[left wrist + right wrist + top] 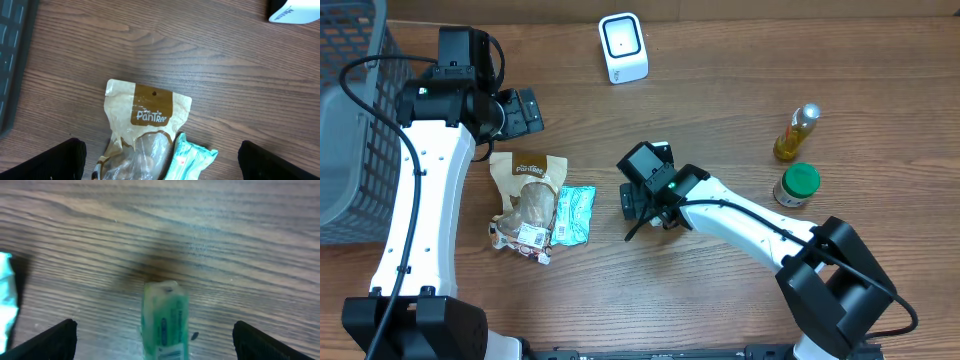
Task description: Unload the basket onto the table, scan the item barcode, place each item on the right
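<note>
Our right gripper [155, 340] stands spread wide, a small green packet [165, 317] loose between its fingers, at six o'clock from the scanner [623, 47]. Our left gripper [525, 112] gapes, holding nothing.

We see a wood-grain surface [620, 300], smooth with a faint sheen. The brown pouch [528, 172] looks like matt paper with a clear glossy window. The teal wrapper [575, 213] is crinkled, shiny film. The far white scanner [623, 47] is smooth plastic, and the left grey basket [350, 130] is plastic mesh.
</note>
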You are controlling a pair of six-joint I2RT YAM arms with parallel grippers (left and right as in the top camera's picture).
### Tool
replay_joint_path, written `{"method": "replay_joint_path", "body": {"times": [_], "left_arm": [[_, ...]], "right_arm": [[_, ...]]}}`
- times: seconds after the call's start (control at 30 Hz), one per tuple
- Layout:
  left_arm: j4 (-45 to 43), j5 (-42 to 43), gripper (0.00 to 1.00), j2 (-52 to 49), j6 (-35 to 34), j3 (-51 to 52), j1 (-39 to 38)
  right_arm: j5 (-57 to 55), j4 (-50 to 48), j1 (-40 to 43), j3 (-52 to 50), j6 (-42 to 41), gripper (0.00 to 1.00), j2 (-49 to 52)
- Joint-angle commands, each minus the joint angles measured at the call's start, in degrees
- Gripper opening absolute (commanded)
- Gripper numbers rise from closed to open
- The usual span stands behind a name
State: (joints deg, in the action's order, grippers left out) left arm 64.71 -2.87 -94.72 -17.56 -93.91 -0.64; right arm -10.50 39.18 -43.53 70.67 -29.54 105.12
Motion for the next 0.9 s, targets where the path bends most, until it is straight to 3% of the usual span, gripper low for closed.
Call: {"method": "replay_joint_path", "body": {"times": [0.0, 0.2, 0.5, 0.57, 0.63, 0.8, 0.87], "left_arm": [[-0.2, -0.5, 1.0, 0.3, 0.9, -0.7, 0.1], [-0.2, -0.5, 1.0, 0.3, 0.9, -0.7, 0.1], [-0.2, -0.5, 1.0, 0.3, 0.9, -0.7, 0.1], [-0.2, -0.5, 1.0, 0.3, 0.9, -0.7, 0.1], [-0.2, -0.5, 1.0, 0.3, 0.9, -0.7, 0.1], [-0.2, -0.5, 1.0, 0.3, 0.9, -0.7, 0.1], [-0.2, -0.5, 1.0, 0.3, 0.9, -0.7, 0.1]], "right_arm": [[-0.3, 1.3, 1.0, 5.5, 1.5, 1.0, -6.1], [-0.3, 8.3, 2.8, 7.9, 0.9, 1.0, -12.4], [0.2, 15.7, 5.7, 4.5, 0.6, 0.98, -11.7], [0.2, 15.0, 5.8, 2.7, 0.6, 0.88, -11.6], [0.2, 14.6, 5.8, 1.4, -0.3, 0.7, -11.6], [0.5, 12.6, 5.8, -1.7, -0.9, 0.08, -11.6], [1.9, 11.7, 5.8, -2.6, -0.9, 0.05, -11.6]]}}
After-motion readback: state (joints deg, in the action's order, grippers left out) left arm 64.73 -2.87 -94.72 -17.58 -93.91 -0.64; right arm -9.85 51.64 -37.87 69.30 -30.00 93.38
